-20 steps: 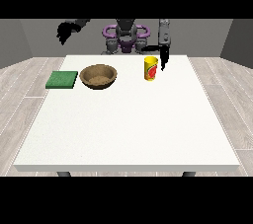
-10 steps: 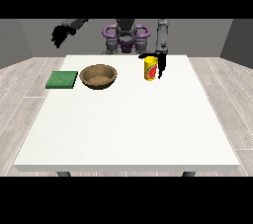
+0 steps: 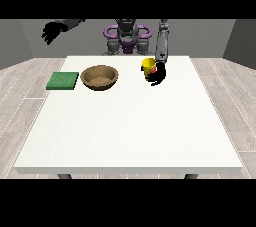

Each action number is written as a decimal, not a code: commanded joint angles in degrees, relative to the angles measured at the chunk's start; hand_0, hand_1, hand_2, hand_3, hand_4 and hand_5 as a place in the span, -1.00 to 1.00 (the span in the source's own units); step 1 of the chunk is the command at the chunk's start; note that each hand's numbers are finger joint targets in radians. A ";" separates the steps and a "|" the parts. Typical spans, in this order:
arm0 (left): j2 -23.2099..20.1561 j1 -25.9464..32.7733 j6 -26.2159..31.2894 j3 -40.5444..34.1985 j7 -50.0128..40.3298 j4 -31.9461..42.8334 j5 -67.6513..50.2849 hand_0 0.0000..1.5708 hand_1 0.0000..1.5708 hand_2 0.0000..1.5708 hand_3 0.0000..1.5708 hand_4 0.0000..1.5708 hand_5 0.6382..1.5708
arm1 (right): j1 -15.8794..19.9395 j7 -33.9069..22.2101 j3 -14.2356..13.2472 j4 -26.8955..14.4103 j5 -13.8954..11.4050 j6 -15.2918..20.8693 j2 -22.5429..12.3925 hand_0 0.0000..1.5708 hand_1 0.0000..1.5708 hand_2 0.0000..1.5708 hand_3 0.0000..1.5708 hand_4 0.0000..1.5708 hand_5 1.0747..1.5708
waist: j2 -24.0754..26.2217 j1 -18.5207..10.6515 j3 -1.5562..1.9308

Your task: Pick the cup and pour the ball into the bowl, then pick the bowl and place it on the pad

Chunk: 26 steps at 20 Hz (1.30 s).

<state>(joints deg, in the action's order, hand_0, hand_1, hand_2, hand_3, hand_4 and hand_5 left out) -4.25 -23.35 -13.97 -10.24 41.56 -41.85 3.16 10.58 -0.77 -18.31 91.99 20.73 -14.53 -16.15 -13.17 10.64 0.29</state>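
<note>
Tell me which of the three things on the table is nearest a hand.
The yellow cup: the hand at the view's right is at it, while the wooden bowl and green pad lie apart.

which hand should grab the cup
Left, the hand at the view's right: it is already at the yellow cup. The other hand is raised far off, beyond the green pad.

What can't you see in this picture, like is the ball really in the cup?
- Ball: not visible in the front view; the yellow cup wall would hide it.
- Cup's right side: covered by the hand at the view's right; whether its fingers hold the cup cannot be told.
- Bowl contents: too small to tell.
- Hand at the view's left: fingers too small to read.
</note>
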 commanded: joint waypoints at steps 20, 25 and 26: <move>2.62 -21.66 -22.81 31.46 -50.37 11.19 49.51 0.73 0.73 1.00 1.00 0.83 0.95 | -0.31 -0.04 -4.71 -20.18 1.39 -5.72 -5.55 -1.00 -1.00 -1.00 -1.00 -0.13 0.95 | 14.72 -4.22 -0.08; 4.16 -25.53 -15.35 37.19 -62.80 10.09 54.37 0.73 0.73 1.00 1.00 0.87 0.91 | -2.64 3.71 -6.59 -26.68 1.85 -10.98 -8.06 -1.00 -1.00 -1.00 -1.00 -0.14 0.94 | 17.60 -4.04 -0.15; 4.18 -27.45 -15.09 38.27 -64.16 11.47 56.65 0.74 0.74 1.00 1.00 0.87 0.91 | 1.39 1.16 -5.66 -25.10 2.55 -8.53 -6.98 -1.00 -1.00 -1.00 -1.00 -0.12 0.95 | 15.84 -3.71 -0.20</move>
<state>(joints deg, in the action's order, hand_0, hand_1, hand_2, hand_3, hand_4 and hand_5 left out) -1.06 -46.68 -31.86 23.72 -14.81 -31.84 53.88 9.94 0.49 -23.66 69.11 22.44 -22.29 -22.66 3.00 6.74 0.19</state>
